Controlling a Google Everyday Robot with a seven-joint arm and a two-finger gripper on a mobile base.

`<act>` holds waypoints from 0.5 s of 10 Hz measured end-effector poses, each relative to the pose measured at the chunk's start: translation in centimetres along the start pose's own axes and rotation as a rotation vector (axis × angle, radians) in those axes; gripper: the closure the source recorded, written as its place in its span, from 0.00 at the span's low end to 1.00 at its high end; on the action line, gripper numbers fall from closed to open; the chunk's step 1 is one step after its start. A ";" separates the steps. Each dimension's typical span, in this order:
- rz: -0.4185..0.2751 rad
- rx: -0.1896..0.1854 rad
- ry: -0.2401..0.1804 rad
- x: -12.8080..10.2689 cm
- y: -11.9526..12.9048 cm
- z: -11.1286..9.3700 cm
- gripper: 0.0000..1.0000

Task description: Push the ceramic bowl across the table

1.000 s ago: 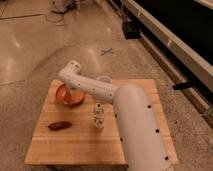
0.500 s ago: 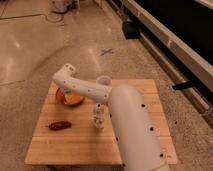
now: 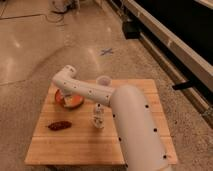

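Where end effector (image 3: 61, 93) hangs, ceramic bowl (image 3: 74, 102) adj.

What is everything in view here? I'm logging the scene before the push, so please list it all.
table: one, light wood, centre of view
ceramic bowl: one, orange, far-left part of the table, partly under the arm
cup: one, translucent whitish, far edge of the table
small bottle-like item: one, whitish, mid-table beside the arm
oblong item: one, dark reddish-brown, near-left part of the table
tape cross: one, blue, floor beyond the table
box: one, dark, floor at far right
arm: one, white, from lower right across the table
gripper: one, white, over the inside of the bowl
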 end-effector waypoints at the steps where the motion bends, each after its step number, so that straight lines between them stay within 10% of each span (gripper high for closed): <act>1: 0.000 0.021 0.012 0.4 -1.0 -0.3 0.20; 5: -0.032 0.113 0.060 2.8 -5.4 -0.9 0.20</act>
